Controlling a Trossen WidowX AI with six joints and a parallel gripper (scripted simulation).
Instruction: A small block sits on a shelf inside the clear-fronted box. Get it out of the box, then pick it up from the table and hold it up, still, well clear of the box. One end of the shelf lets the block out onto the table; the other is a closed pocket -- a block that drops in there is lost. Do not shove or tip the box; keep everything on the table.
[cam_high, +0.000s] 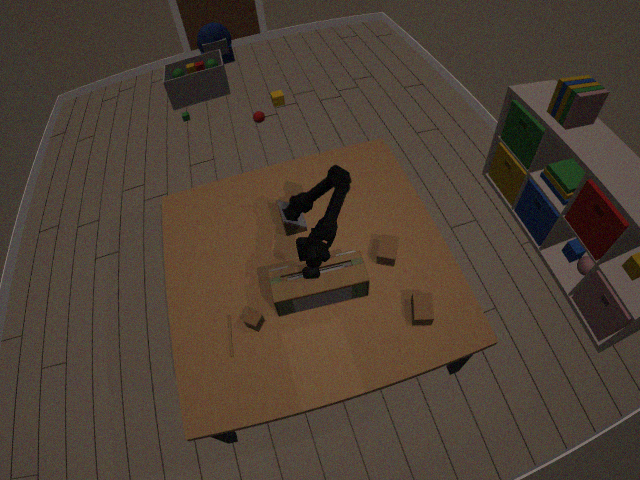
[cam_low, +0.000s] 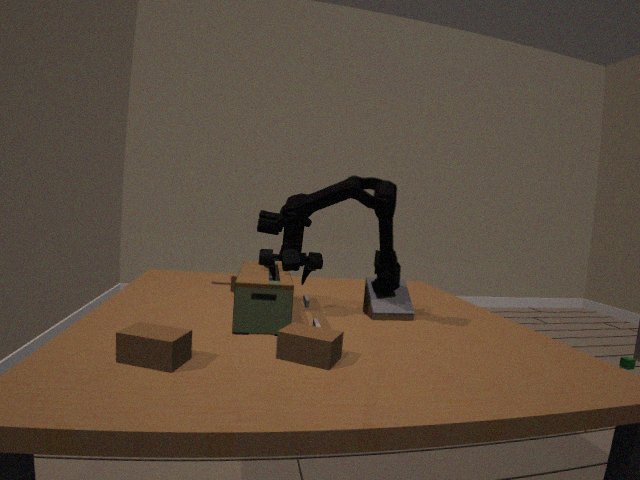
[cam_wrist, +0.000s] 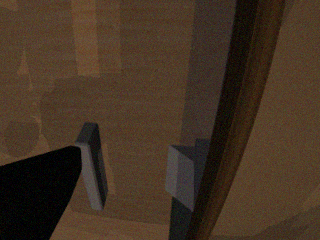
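The box (cam_high: 319, 285) stands at the table's middle, with a wooden top, green ends and a clear front; a long slot runs along its top. In the side view it shows end-on (cam_low: 262, 303). My gripper (cam_high: 310, 270) is open and empty, pointing down at the box's top (cam_low: 289, 272). One finger reaches into the slot and the other hangs behind the box's back wall. The wrist view shows one dark finger (cam_wrist: 34, 220) beside a curved wooden edge (cam_wrist: 234, 120) and two small grey pieces (cam_wrist: 94, 167). The small block is not visible in any view.
Three wooden blocks lie on the table: one behind the box to the right (cam_high: 385, 249), one at front right (cam_high: 422, 307), one at front left (cam_high: 253, 317). A thin stick (cam_high: 230, 335) lies at the left. The arm's base (cam_high: 292, 217) stands behind the box.
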